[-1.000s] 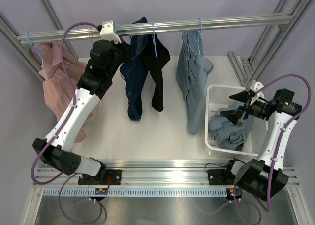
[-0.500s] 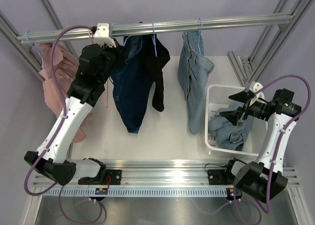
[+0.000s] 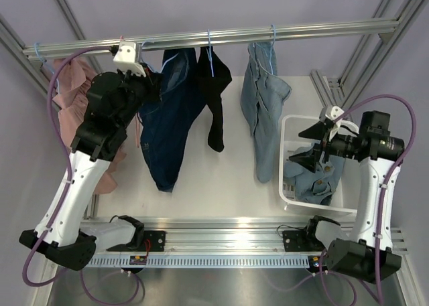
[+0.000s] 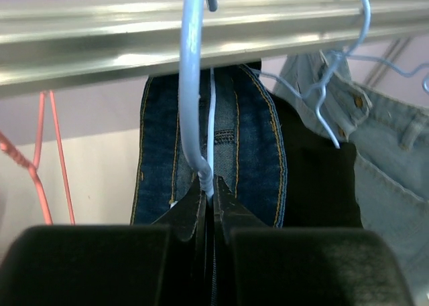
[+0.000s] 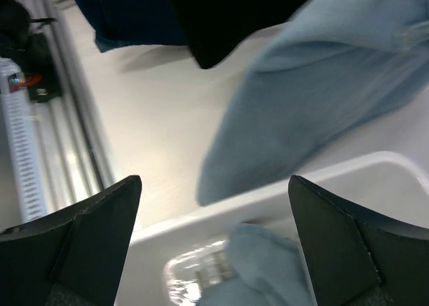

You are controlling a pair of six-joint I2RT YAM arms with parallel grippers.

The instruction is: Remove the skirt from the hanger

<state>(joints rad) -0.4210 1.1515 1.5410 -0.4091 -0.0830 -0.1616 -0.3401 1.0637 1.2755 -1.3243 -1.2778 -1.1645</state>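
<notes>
The white basket [image 3: 295,119] on the surface [image 3: 228,175] holds a crumpled light-blue denim garment [image 3: 314,179]; the right end effector [image 3: 310,145] hangs over it, jaws wide. The dark denim skirt [image 3: 167,118] hangs from the blue hanger [image 4: 191,85], clear of the rail [image 3: 301,30], with the left end effector [image 4: 209,193] pinched on the hanger's wire

**Robot lab rig, definitely not a real closet**

Looks like a robotics test cell, plain and simple. Framed all round in bare aluminium extrusion [image 3: 214,35] and backed by plain lilac panels [image 3: 234,5]. Two white arms [image 3: 74,179] bolted to a slotted rail [image 3: 221,234] at the near edge of a white desk [image 3: 221,179], trailing purple cables [image 3: 74,53]. Dressed up like a wardrobe though: clothes [image 3: 167,132] on a wire hanger [image 4: 190,85] each, plus a white plastic bin [image 3: 283,165].
</notes>
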